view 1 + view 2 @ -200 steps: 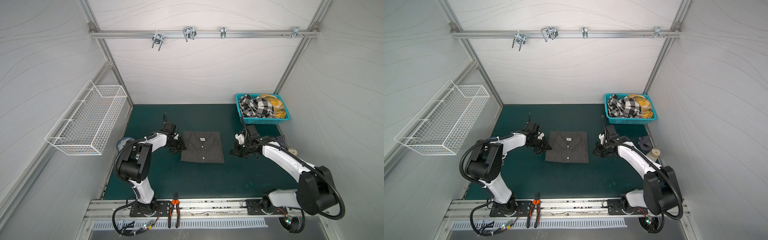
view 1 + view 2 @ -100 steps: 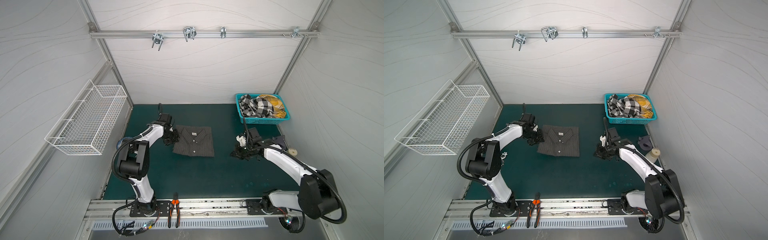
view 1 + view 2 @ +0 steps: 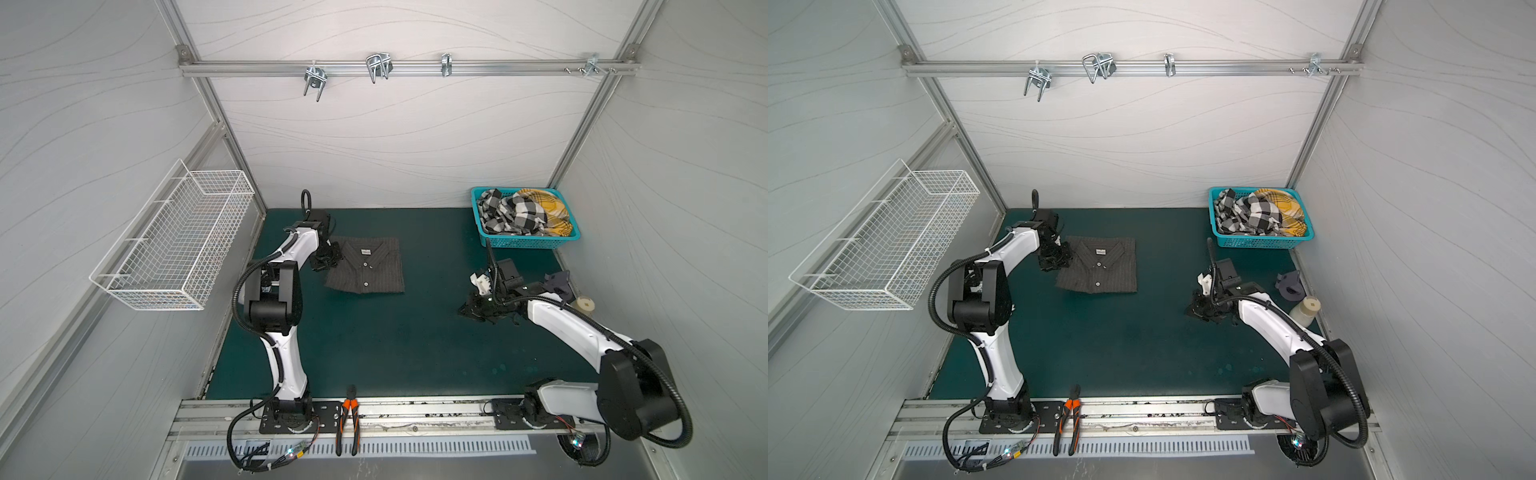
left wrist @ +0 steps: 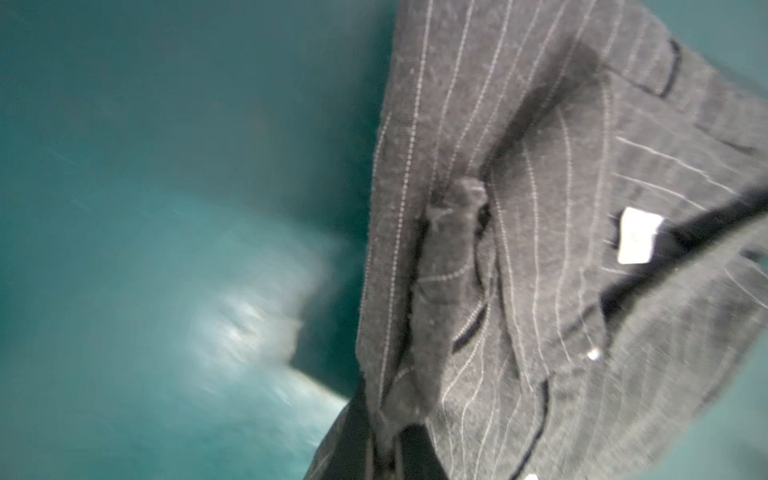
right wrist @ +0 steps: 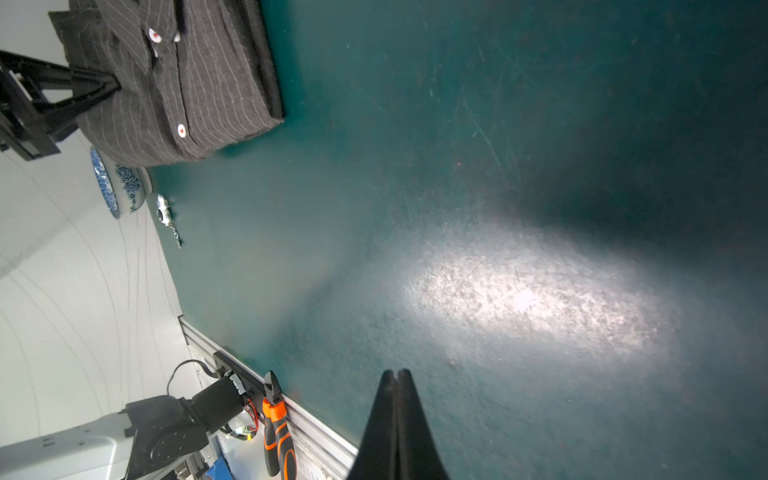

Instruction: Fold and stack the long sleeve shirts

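Observation:
One long sleeve shirt point(image 3: 365, 270) point(image 3: 1098, 270), dark grey with pale pinstripes and white buttons, lies folded into a rectangle at the back left of the green mat. My left gripper point(image 3: 335, 258) point(image 3: 1068, 259) is shut on the shirt's left edge beside the collar. In the left wrist view the pinched cloth point(image 4: 478, 249) bunches into the left gripper point(image 4: 386, 453). My right gripper point(image 3: 469, 309) point(image 5: 397, 372) hovers low over bare mat well to the right, shut and empty. The right wrist view also shows the shirt point(image 5: 187, 83).
A teal basket point(image 3: 525, 242) with checked and yellow clothes stands at the back right. A white wire basket point(image 3: 174, 237) hangs on the left wall. Orange pliers point(image 3: 348, 419) lie on the front rail. A blue-patterned bowl point(image 5: 120, 183) sits at the mat's left edge.
My left gripper has dragged the folded shirt to the left and toward the back wall. The right gripper has stayed shut and barely shifted.

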Motion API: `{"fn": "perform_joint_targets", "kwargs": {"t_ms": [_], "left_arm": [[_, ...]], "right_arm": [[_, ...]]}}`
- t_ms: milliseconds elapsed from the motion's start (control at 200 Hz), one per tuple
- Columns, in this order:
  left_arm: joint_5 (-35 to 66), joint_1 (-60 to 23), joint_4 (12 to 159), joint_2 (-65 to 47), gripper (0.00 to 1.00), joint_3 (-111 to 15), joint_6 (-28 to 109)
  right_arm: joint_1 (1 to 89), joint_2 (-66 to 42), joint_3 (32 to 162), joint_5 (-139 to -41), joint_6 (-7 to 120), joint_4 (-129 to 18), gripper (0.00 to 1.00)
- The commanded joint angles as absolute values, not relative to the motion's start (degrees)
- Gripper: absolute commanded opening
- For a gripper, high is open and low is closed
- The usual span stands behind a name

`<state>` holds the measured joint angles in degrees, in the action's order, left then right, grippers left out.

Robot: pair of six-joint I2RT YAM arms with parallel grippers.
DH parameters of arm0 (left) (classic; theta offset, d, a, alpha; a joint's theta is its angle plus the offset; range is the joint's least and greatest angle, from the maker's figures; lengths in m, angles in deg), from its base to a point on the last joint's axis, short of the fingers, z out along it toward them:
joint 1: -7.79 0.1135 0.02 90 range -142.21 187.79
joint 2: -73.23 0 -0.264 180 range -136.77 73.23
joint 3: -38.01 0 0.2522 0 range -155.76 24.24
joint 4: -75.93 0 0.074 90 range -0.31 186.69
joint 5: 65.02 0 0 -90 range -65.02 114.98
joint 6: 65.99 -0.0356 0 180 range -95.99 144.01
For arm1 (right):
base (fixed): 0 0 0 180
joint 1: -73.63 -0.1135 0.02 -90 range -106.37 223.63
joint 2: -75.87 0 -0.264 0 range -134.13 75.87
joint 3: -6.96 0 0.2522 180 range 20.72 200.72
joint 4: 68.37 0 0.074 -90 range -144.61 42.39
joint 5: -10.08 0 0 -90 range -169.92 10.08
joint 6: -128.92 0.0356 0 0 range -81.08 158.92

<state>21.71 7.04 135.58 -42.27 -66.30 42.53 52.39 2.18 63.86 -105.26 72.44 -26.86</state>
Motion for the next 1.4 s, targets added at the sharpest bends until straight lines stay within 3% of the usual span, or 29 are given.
{"fn": "perform_joint_targets", "kwargs": {"t_ms": [0,420,825,920,970,1156,1396], "left_arm": [[29.5,9.4,138.7,-44.4,0.0,-71.8,38.1],[46.7,12.2,143.1,-57.8,0.0,-95.2,26.7],[52.5,17.0,142.1,-68.6,0.0,-108.5,23.7],[54.8,17.6,141.4,-69.3,0.37,-109.2,24.7],[54.1,17.6,141.4,-69.2,0.48,-109.2,25.5],[52.8,15.8,143.7,-66.4,0.55,-108.8,29.2],[55.6,7.1,142.4,-57.6,0.62,-99.5,34.3]], "right_arm": [[52.2,3.4,63.0,-107.2,73.3,-28.3,0.02],[50.9,2.5,60.2,-108.1,74.1,-29.4,0.02],[49.5,-4.1,64.0,-107.0,73.7,-28.3,0.01],[49.4,-5.0,65.2,-106.6,73.7,-27.8,0.04],[49.4,-5.0,65.8,-106.4,73.9,-27.5,0.09],[48.6,-3.3,67.5,-105.3,74.4,-26.0,0.28],[48.1,0.3,67.1,-104.0,74.7,-25.1,0.37]]}}
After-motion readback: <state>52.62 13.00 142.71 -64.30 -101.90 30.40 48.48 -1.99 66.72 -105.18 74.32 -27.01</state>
